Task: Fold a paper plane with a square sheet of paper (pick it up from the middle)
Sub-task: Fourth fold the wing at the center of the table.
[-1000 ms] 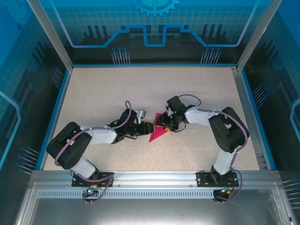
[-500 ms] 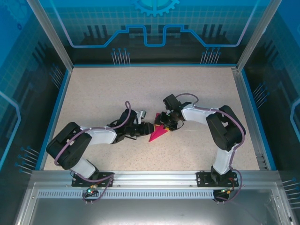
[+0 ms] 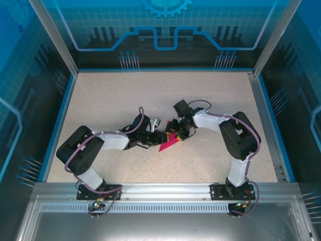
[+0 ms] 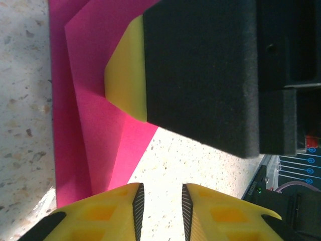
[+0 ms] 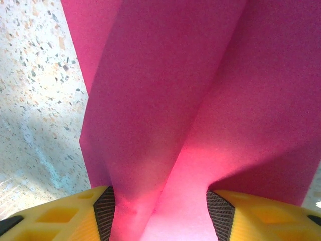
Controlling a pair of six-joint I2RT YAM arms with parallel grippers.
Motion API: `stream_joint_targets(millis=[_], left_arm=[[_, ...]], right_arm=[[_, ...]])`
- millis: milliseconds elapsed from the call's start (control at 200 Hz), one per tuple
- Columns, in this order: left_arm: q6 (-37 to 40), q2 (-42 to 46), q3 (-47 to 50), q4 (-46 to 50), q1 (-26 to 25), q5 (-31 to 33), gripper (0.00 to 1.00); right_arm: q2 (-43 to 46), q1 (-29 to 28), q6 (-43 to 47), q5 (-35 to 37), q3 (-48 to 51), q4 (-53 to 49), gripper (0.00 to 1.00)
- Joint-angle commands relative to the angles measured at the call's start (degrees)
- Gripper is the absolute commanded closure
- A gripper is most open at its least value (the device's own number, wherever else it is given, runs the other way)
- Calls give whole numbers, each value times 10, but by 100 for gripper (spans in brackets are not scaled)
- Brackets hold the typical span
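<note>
Creasing mid-fold: partly folded square sheet of paper (image 3: 168, 143) lies mid-bench (image 3: 210, 100), right gripper (image 5: 160, 216) spread wide astride its raised ridge, left gripper (image 4: 160, 211) barely parted, empty, at the paper's edge; next likely flattening that ridge without shifting the sheet.

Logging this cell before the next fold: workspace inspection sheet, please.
Surface: speckled beige tabletop, no damage seen.
Job's things: magenta-pink paper, folded into a pointed wedge, lying mid-table between both tools.
Clutter: nothing seen.
Grippers: left tool open narrowly, nothing between its fingers, at the paper's edge; right tool open, astride the paper's raised fold.
Cables: purple cables run along both arms.
Surroundings: blue-printed transparent walls, aluminium rail at the near edge.
</note>
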State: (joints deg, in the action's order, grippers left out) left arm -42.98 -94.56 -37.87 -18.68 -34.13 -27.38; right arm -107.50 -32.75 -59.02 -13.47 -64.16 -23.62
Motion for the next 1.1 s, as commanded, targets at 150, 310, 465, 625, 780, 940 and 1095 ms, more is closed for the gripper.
stream_joint_targets(millis=[150, 310, 465, 625, 780, 940, 1095], left_arm=[[12, -19, -26, 41, -3, -5, 74], [14, -25, -31, 59, -2, 14, 77], [14, -28, -33, 66, -1, 23, 78], [14, -32, -36, 71, 0, 28, 80], [13, -39, -37, 74, 1, 32, 80], [13, -46, -40, 78, 2, 34, 81], [12, -50, -43, 79, 3, 34, 82]], right_arm=[[-56, -4, -11, 44, 31, -75, 42], [-55, -4, -11, 45, 34, -75, 42], [-55, -4, -11, 47, 36, -75, 45], [-56, -4, -11, 49, 39, -77, 46], [-55, -4, -8, 49, 40, -75, 47], [-50, -4, -1, 47, 41, -68, 46], [-46, -4, 4, 49, 42, -69, 46]])
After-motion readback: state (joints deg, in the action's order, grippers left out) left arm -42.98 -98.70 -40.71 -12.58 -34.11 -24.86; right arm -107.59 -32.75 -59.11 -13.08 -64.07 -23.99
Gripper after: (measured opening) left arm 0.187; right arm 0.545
